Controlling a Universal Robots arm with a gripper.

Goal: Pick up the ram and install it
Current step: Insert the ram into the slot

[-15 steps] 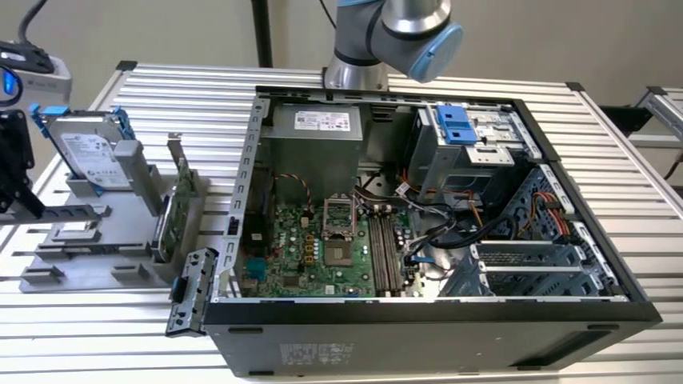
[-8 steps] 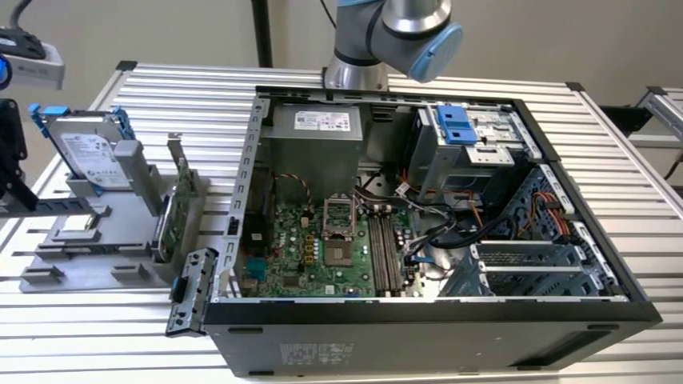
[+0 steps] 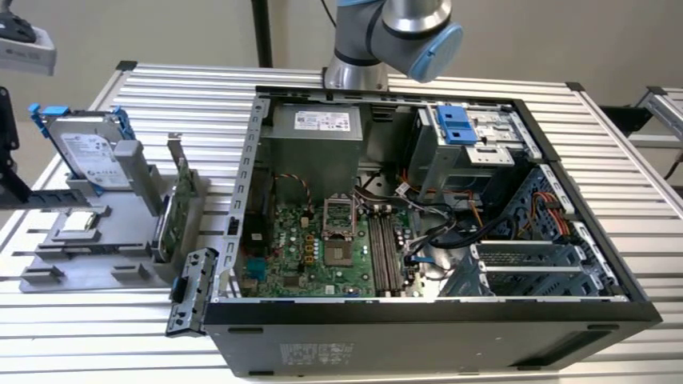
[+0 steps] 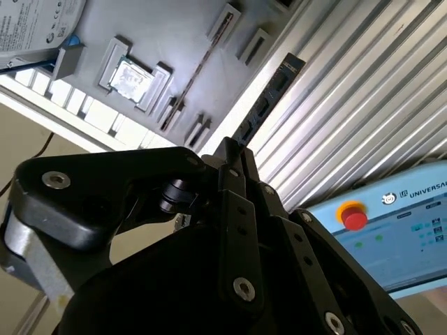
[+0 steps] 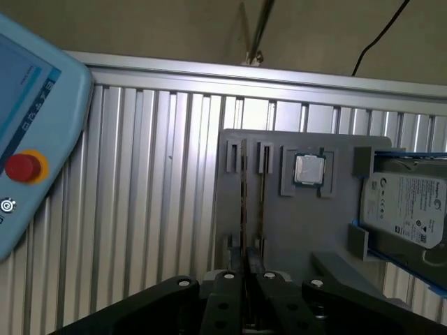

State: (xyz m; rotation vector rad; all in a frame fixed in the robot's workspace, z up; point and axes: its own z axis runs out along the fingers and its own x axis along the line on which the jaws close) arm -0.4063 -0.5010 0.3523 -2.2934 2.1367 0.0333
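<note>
One ram (image 5: 260,206) stands on edge in a slot of the grey fixture (image 5: 279,230), a thin dark stick beside the square processor (image 5: 309,169). In the second wrist view the ram (image 4: 201,68) runs along the same fixture (image 4: 174,35). My gripper (image 5: 244,276) hangs well above the fixture, roughly in line with the stick, its black fingers shut on another ram stick. In the second wrist view the gripper (image 4: 230,150) tapers to tips closed on its stick. The exterior view has the open computer case (image 3: 427,320) with the motherboard's memory slots (image 3: 386,248).
A silver hard drive (image 3: 91,148) with blue rails leans at the fixture's far end. A green card (image 3: 184,212) stands on the fixture's case-side edge, a black bracket (image 3: 190,292) beside it. A teach pendant (image 5: 28,132) lies on the ribbed table (image 5: 140,209).
</note>
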